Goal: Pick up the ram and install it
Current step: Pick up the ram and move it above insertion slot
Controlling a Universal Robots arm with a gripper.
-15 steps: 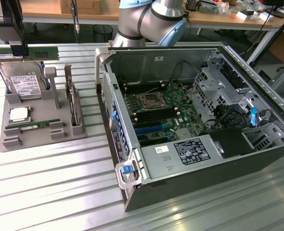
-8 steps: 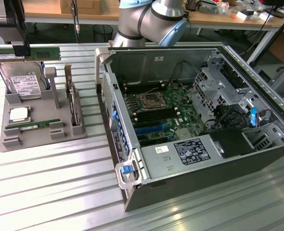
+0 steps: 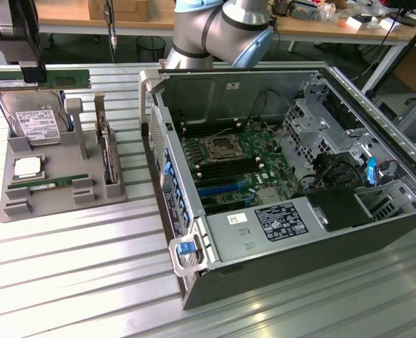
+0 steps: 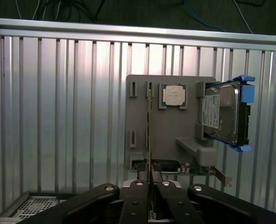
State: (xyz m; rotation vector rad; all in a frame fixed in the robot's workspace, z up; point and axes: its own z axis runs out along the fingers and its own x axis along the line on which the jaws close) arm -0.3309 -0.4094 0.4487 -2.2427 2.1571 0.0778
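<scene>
Ribbed metal forms the counter [image 3: 74, 246], which carries a grey tray [image 3: 53, 202] at the exterior view's left and an open computer case [image 3: 299, 253] at its right. The tool [image 3: 32, 70] hangs above the tray's hard drive [image 3: 35, 125], pinching the ram [image 3: 63, 79], which sits roughly level in the air and clear of the tray. In the wrist view the ram runs edge-on out from between the closed fingers [image 4: 138, 196], over the tray and beside a processor chip [image 4: 176, 95].
</scene>
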